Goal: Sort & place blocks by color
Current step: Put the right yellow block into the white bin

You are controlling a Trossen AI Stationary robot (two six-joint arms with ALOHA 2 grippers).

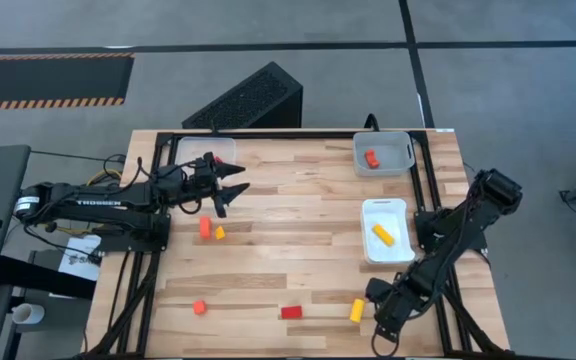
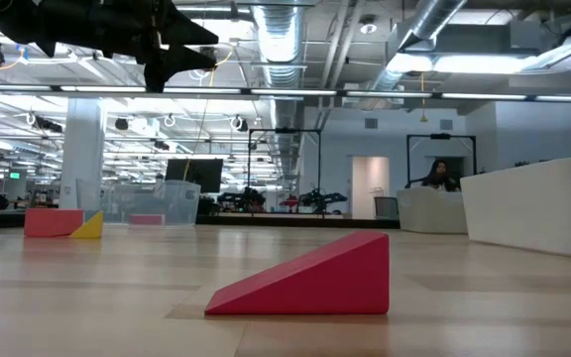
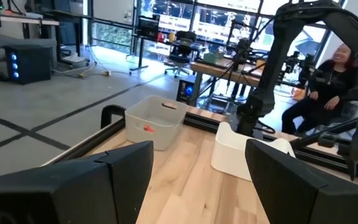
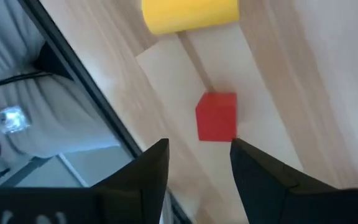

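Right gripper (image 4: 199, 163) part-open, empty, above red block (image 4: 216, 116)

Grey tray (image 1: 400, 160), white tray (image 1: 369, 244), clear tray (image 1: 185, 152) on wood tbl (image 1: 298, 230); black box (image 1: 248, 100) behind.

The only lettering that can be read is on the left arm (image 1: 93, 200) in the high view: the white word "TROSSEN" runs along its dark upper link, at the left edge of the bench (image 1: 298, 250). A sheet of paper (image 1: 78, 260) lies beside that arm's base with dark print on it, too small to make out. In the low view a small green sign (image 2: 14, 176) hangs in the room at far left; its characters cannot be told. The wrist views show only faint, cut-off white lettering on the grippers at the bottom edge, which cannot be read.
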